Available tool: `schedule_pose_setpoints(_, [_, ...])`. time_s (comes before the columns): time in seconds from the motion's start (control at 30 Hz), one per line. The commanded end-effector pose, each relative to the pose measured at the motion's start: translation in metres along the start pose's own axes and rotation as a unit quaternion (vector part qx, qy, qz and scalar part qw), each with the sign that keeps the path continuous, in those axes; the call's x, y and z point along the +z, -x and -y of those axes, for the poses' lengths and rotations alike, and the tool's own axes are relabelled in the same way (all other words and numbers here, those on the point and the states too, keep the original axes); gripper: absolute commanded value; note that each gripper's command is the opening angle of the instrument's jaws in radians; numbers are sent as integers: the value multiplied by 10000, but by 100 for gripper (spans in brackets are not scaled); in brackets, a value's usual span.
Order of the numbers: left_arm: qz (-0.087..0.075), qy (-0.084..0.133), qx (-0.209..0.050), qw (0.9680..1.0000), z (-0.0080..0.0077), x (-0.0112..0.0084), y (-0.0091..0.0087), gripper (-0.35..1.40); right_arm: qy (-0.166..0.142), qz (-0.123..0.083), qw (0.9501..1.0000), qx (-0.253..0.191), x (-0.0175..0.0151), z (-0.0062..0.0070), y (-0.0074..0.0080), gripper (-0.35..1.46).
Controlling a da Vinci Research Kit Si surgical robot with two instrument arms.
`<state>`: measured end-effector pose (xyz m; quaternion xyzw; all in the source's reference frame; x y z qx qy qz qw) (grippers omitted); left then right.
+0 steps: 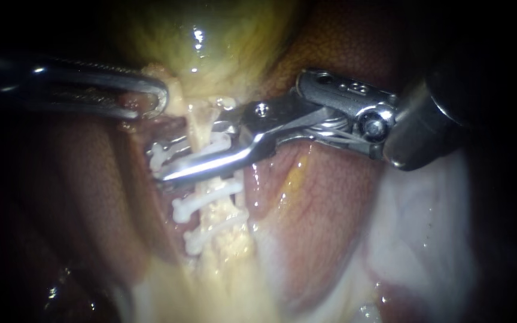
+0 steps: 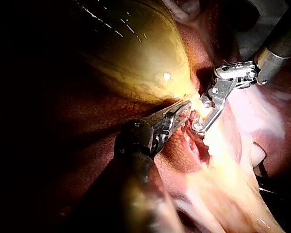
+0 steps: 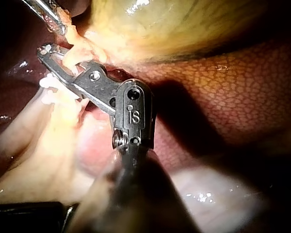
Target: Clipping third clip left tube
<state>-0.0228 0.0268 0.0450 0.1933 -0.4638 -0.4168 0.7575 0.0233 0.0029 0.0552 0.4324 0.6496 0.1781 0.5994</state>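
The liver (image 1: 324, 197) surrounds everything, with the gallbladder (image 1: 210, 36) above and the tube (image 1: 230, 254) running down from it. My left instrument (image 1: 154, 98) has its jaws closed on tissue (image 1: 176, 96) at the gallbladder's neck. My right instrument (image 1: 160, 164) is closed down across the tube on a white clip (image 1: 221, 142), just above two lower clips (image 1: 195, 206). I judge the squeeze is under way; next comes firm locking, then a gentle release.

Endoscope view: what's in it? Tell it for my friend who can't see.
The right instrument reaches across a pale tube with a white clip at its tip, above two white clips already on the tube. The left instrument's jaws grip tissue just below the yellow gallbladder; reddish liver lies around.
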Motion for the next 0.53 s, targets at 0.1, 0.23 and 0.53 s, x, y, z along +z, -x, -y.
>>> schedule_pose_setpoints(0.1, [0, -2, 0, 10000, 0, 0, 0, -35, -18, 1, 10000, 5, 0, 0, -1, -35])
schedule_pose_setpoints(0.23, [0, -2, 0, 10000, 0, 0, 0, -35, -24, 5, 10000, 3, 0, -1, 0, -35])
schedule_pose_setpoints(0.53, [0, -3, 0, 10000, 0, 0, 0, -35, -31, 7, 10000, 2, 0, -1, 0, -35])
